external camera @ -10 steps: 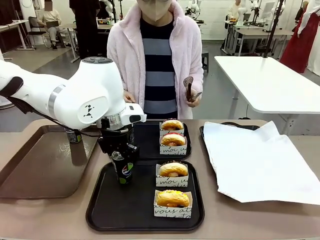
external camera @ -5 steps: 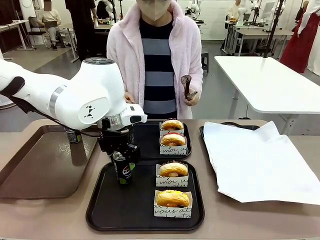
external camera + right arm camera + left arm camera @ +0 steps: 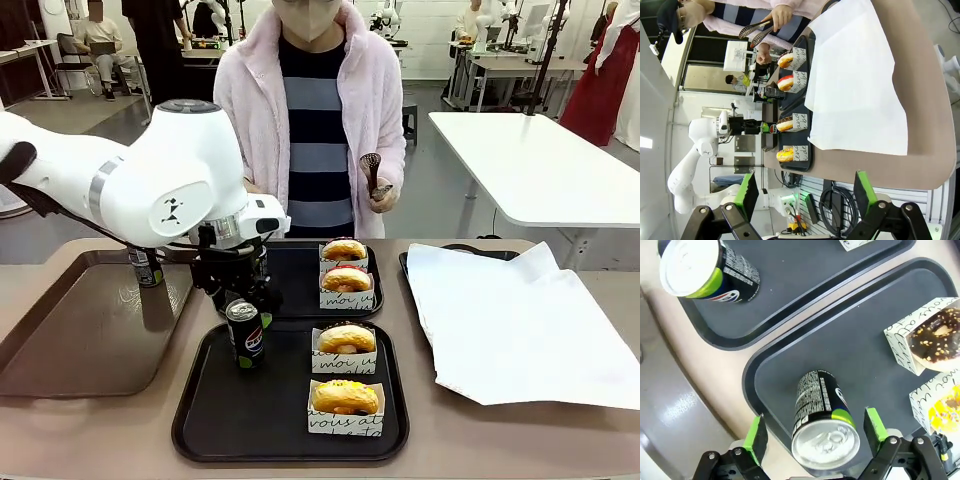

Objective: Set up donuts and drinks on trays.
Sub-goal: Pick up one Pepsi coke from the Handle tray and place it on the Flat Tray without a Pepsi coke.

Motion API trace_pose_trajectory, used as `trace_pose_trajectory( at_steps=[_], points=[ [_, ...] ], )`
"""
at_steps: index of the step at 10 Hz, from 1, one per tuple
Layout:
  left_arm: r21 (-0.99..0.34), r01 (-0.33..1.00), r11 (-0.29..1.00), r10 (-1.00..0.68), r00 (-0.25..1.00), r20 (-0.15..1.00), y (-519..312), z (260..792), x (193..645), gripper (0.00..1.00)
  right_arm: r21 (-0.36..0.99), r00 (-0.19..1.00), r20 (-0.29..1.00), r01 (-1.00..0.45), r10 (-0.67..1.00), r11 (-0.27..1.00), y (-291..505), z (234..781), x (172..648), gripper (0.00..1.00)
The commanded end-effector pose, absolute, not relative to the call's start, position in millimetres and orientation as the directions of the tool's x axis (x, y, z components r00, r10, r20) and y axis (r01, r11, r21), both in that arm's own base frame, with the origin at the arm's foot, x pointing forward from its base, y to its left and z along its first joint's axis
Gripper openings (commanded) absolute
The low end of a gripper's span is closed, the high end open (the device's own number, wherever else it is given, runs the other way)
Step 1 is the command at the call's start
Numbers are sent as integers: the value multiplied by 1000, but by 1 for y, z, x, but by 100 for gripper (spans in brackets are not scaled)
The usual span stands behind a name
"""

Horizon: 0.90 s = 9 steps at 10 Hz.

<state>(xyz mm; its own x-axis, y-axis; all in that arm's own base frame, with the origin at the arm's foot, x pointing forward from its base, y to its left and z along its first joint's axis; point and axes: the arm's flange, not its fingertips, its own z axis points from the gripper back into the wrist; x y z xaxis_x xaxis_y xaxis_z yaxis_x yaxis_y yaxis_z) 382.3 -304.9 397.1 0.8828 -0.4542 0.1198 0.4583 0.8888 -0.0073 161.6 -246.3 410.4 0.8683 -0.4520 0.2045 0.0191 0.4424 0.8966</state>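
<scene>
Raised a little, the left gripper [image 3: 243, 291] now straddles the can's upper end with the jaws spread, where a second ago it was closed around the can's body. That can stands upright and free in the near tray [image 3: 220, 420], at the tray's far left part. To the can's right, in the same tray, sit two sleeved donuts: one beside it [image 3: 345, 339] and a yellow-topped one [image 3: 346, 397] nearer the robot. Beyond the can lies the far tray [image 3: 302, 300], with two more sleeved donuts, a pink-topped one [image 3: 346, 279] and one behind it [image 3: 344, 249]. Left of the can, a long brown tray [image 3: 80, 330] holds another can [image 3: 146, 266] at its far edge. Well right of the can, a tray lined with white paper [image 3: 510, 320] carries nothing on the sheet. Behind the far tray a person [image 3: 315, 110] holds tongs [image 3: 375, 172].

Looking down, the left wrist view shows the green fingers [image 3: 756, 438] standing apart on either side of the can [image 3: 824, 425], not touching it, and a third can [image 3: 707, 269] standing in the far tray [image 3: 790, 295], which the arm hides from the front; it also shows the donut beside the can as chocolate-topped [image 3: 935, 340]. From the right wrist, the right gripper [image 3: 805, 195] is spread wide with nothing between its fingers, well off from the trays
</scene>
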Motion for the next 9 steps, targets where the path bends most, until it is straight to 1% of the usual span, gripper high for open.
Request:
trace_pose_trajectory(
  at_steps=[1,4,6,7,8,9],
  points=[
    [17,419,908,-418,901,113,-304,422,370,100,899,871,203,15,-447,438,-246,409,161,100],
    [13,442,897,-440,890,120,-301,439,356,100,899,871,203,15,-447,438,-246,409,161,100],
    [-15,431,902,-428,898,105,-295,447,347,100,899,871,203,15,-447,438,-246,409,161,100],
    [-19,440,898,-437,895,85,-291,449,347,100,899,871,203,15,-447,438,-246,409,161,100],
    [13,448,894,-446,887,116,-299,446,356,100,899,871,203,15,-447,438,-246,409,161,100],
    [13,448,894,-446,887,116,-299,446,356,100,899,871,203,15,-447,438,-246,409,161,100]
  ],
)
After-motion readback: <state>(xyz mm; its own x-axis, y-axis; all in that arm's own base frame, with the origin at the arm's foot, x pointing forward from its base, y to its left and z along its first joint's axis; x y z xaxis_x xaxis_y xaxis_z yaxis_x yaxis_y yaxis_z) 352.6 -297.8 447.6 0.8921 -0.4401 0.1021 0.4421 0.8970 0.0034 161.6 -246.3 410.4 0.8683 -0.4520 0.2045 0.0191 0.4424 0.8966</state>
